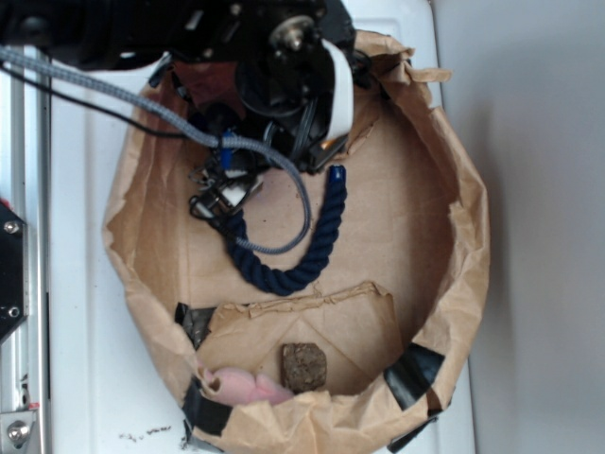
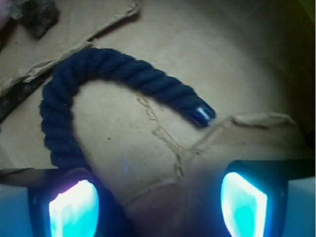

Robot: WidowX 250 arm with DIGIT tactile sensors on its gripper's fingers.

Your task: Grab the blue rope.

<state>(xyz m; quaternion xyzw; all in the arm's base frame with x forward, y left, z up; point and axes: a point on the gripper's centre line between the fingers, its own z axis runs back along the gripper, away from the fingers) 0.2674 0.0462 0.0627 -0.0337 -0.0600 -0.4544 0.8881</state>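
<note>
Blue rope (image 1: 288, 274): ext. view shows it lying in a U on the floor of the paper bag (image 1: 454, 189), capped end up near centre, other end running under the arm. Tool (image 1: 222, 194) sits low over that hidden end, by the bag's left wall. I can't read jaw gap from this angle. Grey cable (image 1: 142, 99) drapes across the rope; it isn't the target. Brown block (image 1: 303, 367) and pink item (image 1: 248, 386) lie close together, at the lower rim.

Wrist view: rope (image 2: 106, 69) arcs ahead; one leg runs down to touch the left finger (image 2: 74, 207). Jaws stand wide apart, nothing between them. Capped end (image 2: 202, 114) points toward the right finger (image 2: 244, 205).

Step, my call: approach/align, no grasp yet. Next move needs a shift left so the rope leg sits centred between the fingers, then descend and close.

Clearance: open bag floor to the right; bag wall close on the left; torn cardboard flap (image 2: 247, 128) near the right finger could snag.
</note>
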